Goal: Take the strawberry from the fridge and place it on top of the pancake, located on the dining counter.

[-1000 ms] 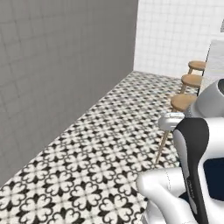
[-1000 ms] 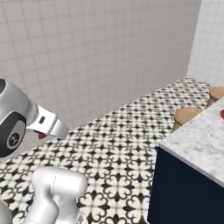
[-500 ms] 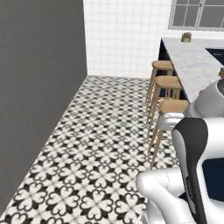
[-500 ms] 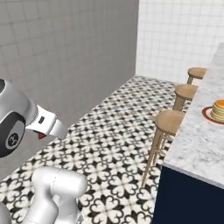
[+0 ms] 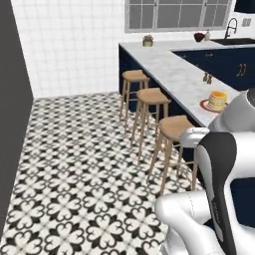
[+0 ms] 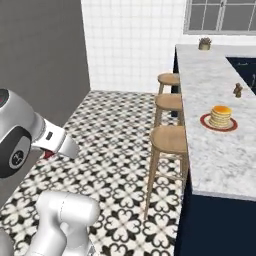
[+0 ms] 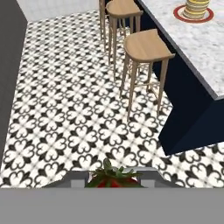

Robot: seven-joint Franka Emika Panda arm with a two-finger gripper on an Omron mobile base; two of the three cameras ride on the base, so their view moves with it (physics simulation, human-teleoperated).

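Strawberry [image 7: 114, 179], small, red with green leafy top, sat pinched between the gripper [image 7: 114, 183] fingers at the bottom of the hand view, above the black-and-white patterned floor tiles [image 7: 65, 109]. Pancake [image 6: 220, 116] was a short stack of round tan discs on a red-rimmed plate [image 6: 206, 121], out on the white-grey marble dining counter [image 6: 215, 150] (navy base). Three round wooden stools [image 6: 168, 140] stood along its left side. Two small dark shakers [image 6: 237, 90] stood far behind the plate.
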